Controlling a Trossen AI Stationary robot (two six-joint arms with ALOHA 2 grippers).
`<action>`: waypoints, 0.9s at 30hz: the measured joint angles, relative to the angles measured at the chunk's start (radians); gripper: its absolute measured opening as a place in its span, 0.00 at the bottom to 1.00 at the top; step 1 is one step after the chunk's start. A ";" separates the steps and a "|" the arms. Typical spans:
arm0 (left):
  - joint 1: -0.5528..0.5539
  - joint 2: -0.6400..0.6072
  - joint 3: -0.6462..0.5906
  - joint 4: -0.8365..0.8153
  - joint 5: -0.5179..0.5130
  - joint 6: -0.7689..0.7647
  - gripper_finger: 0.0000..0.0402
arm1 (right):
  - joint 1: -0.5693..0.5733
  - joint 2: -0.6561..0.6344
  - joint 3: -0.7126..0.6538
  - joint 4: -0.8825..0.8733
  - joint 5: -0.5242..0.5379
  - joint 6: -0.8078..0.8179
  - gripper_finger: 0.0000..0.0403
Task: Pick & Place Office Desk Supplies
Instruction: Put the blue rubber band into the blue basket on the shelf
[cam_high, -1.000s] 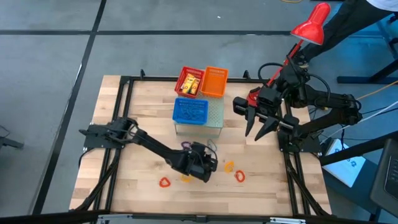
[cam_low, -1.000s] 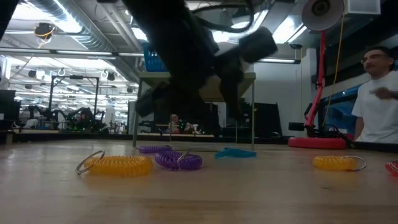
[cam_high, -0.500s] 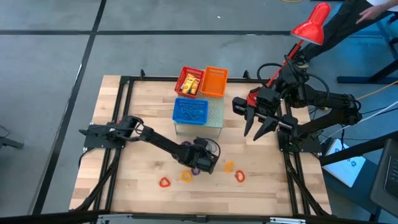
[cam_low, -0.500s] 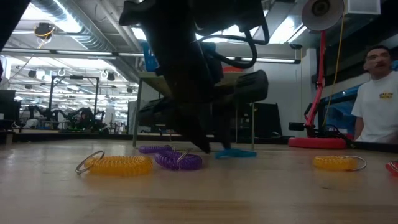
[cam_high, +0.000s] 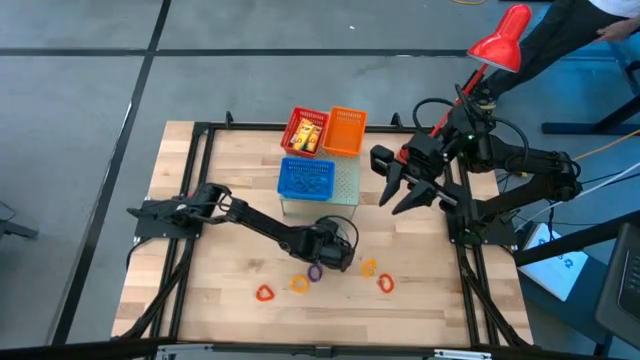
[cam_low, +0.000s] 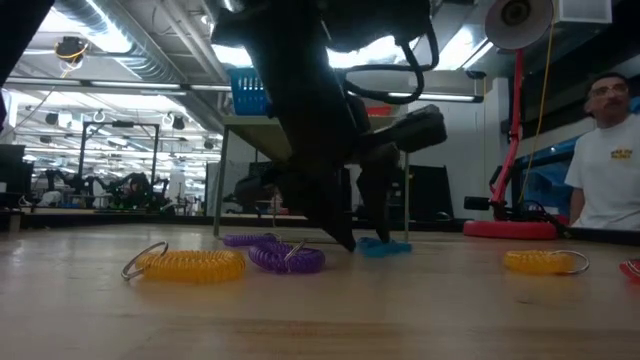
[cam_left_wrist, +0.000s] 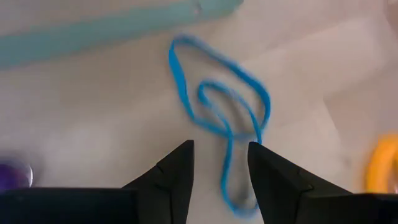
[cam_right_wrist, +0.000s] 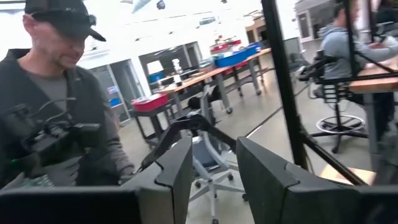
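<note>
Left pincer (cam_left_wrist: 221, 168) is held apart, low over a thin blue loop (cam_left_wrist: 219, 109) lying flat on the table (cam_high: 200, 280). Risk judged: fingertips slide over it. Right pincer (cam_high: 398, 192) is seen apart, raised.

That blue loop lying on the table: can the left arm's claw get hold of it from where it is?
Probably yes. The left claw is open right over the blue loop, one strand running between its fingers, with nothing in the way.
</note>
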 joint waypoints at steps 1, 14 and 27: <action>-0.001 0.000 0.004 -0.005 0.019 0.000 0.36 | -0.004 0.000 0.000 -0.001 0.003 0.000 0.32; 0.000 0.022 0.009 0.009 0.094 -0.007 0.36 | -0.025 0.000 0.000 -0.008 0.038 0.026 0.32; 0.002 0.054 0.007 -0.040 0.170 -0.004 0.02 | -0.025 0.000 0.000 -0.016 0.048 0.027 0.32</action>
